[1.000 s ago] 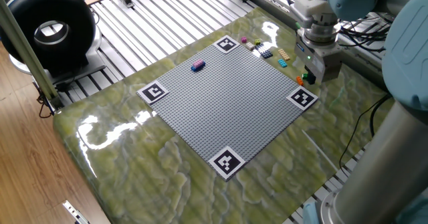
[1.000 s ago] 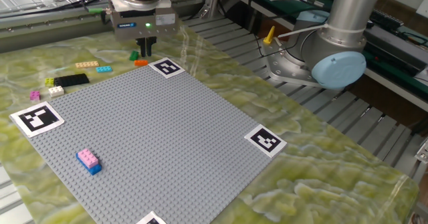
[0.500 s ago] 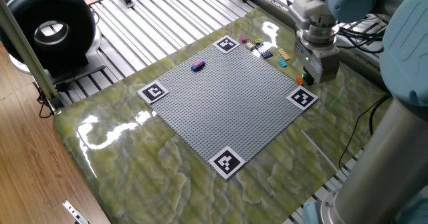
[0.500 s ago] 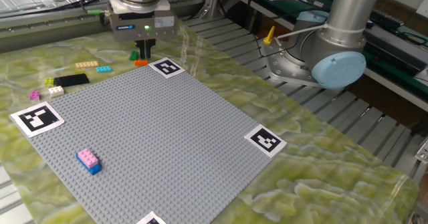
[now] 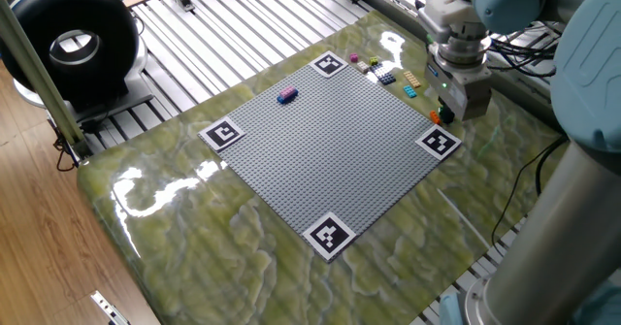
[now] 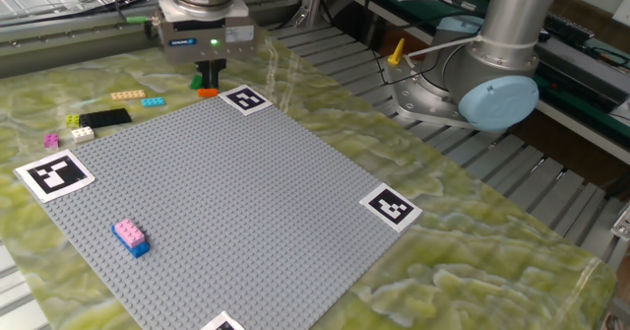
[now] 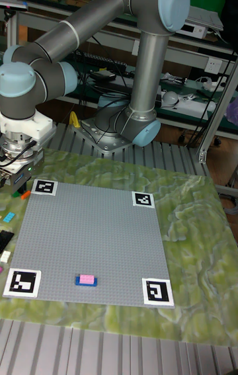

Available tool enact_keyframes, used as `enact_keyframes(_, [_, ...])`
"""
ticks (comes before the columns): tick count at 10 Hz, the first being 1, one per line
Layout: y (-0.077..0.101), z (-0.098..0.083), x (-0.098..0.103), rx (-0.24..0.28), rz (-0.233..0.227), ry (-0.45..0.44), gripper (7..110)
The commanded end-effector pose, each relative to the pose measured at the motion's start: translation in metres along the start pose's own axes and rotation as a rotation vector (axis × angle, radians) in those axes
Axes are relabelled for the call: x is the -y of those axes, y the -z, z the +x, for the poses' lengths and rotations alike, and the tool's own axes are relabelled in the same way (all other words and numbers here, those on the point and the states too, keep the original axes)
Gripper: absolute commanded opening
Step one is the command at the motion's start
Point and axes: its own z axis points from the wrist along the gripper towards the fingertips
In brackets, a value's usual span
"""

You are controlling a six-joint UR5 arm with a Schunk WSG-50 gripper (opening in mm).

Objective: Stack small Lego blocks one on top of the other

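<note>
Looks like the pick-up step: the end effector (image 6: 208,78) is down at the far corner of the grey baseplate (image 6: 226,212), just off the marker tag (image 6: 245,99), with its fingers beside a green brick (image 6: 198,81) and an orange brick (image 6: 207,92) right below it on the counter (image 6: 472,231). It's not pinching the green one. Next I'd guess it needs a firm grip, a straight lift, then a carry across to the pink-on-blue stack (image 6: 130,236) near the opposite edge. Other loose bricks (image 6: 98,119) sit along the adjacent edge. Arm reaches over from its base, wrist pointing straight down
</note>
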Motion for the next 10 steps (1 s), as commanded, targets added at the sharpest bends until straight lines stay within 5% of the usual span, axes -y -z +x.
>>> enact_keyframes(1, [0.007, 0.000, 0.010, 0.007, 0.050, 0.050, 7])
enact_keyframes(4, [0.008, -0.006, 0.015, 0.033, 0.071, 0.054, 7])
enact_keyframes(10, [0.005, 0.002, 0.025, 0.003, 0.097, 0.055, 7])
